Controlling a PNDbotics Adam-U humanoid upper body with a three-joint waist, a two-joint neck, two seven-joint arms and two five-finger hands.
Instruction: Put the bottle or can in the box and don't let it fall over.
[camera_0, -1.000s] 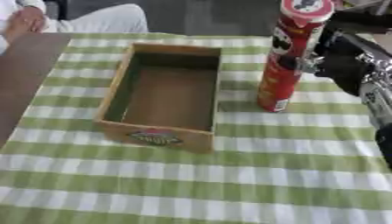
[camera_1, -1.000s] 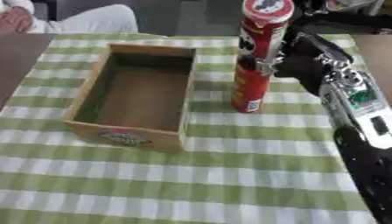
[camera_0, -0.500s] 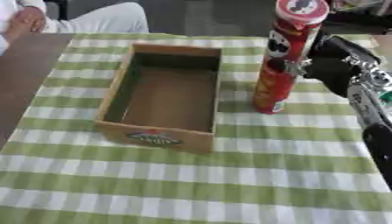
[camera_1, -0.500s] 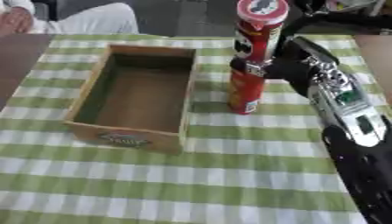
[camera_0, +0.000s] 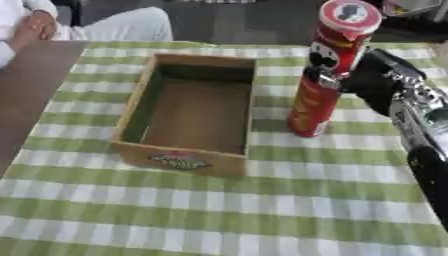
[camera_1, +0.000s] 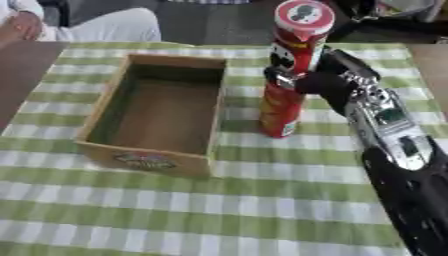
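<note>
Can (camera_0: 328, 75): tall red crisp tube, red lid on top with a small face logo, black-and-white face graphic on upper body, yellow print lower down. Upright, leaning slightly, base at or just above the checked cloth (camera_0: 219, 220); can't tell if touching. Sits just right of the wooden box (camera_0: 188, 112), outside it, close to the right wall but apart.

Right hand (camera_1: 319, 82): black with silver joints, comes in from the right, fingers curled round the tube about mid-height, grasping it. Silver forearm runs down to the lower right corner.

Box: open-topped, rectangular, plain wood, dark inside, nothing in it, oval label on the near end wall. Long axis runs away from the camera.

Cloth: green-and-white check, covers most of the table; bare brown tabletop (camera_0: 35, 95) showing at left.

Left hand: not visible in either view.
</note>
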